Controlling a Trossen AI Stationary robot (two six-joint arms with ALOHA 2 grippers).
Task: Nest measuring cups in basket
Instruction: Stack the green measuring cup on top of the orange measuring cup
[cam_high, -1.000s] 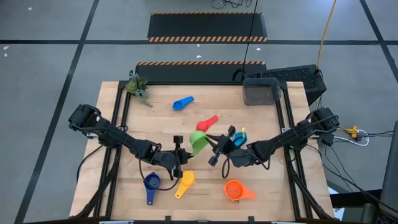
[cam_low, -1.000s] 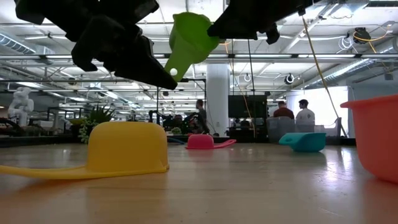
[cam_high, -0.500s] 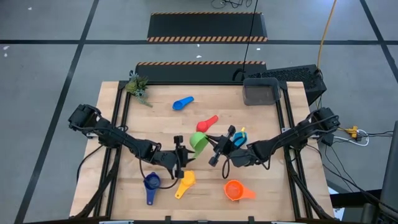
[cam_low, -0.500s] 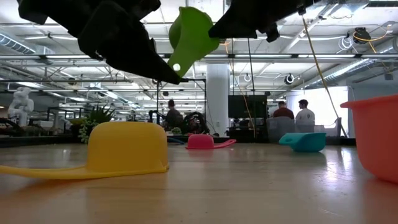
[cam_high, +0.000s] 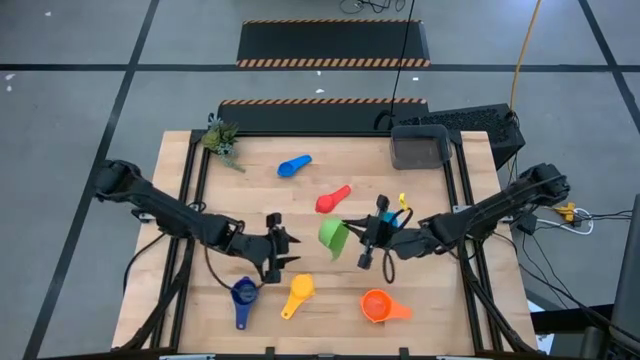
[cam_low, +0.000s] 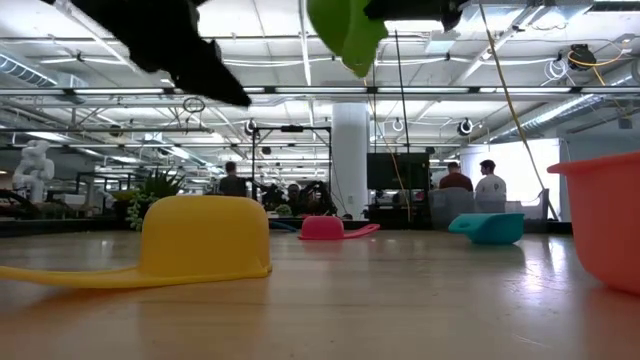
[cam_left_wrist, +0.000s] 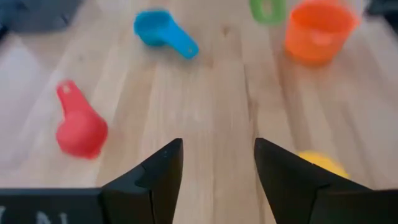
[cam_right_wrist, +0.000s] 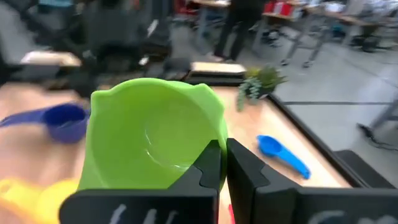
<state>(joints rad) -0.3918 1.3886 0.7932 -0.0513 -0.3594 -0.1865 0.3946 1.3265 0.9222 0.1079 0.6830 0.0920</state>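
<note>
Your right tool (cam_high: 352, 233) is clamped on the green cup (cam_high: 333, 236), lifted above mid-tabletop (cam_high: 320, 300), while your left tool (cam_high: 283, 247), fingers apart, hovers beside it holding nothing; the basket (cam_high: 419, 148) sits at the far edge.

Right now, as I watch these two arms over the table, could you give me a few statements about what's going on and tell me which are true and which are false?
1. The right gripper holds the green cup in the air. True.
2. The left gripper also grips the green cup. False: its fingers are open, empty and apart from the cup.
3. The basket already has cups nested in it. False: it looks empty; the cups lie scattered on the table.
4. The yellow cup sits upside down on the table. True.
5. The orange cup sits beside the plant. False: it is at the opposite, near edge.
</note>
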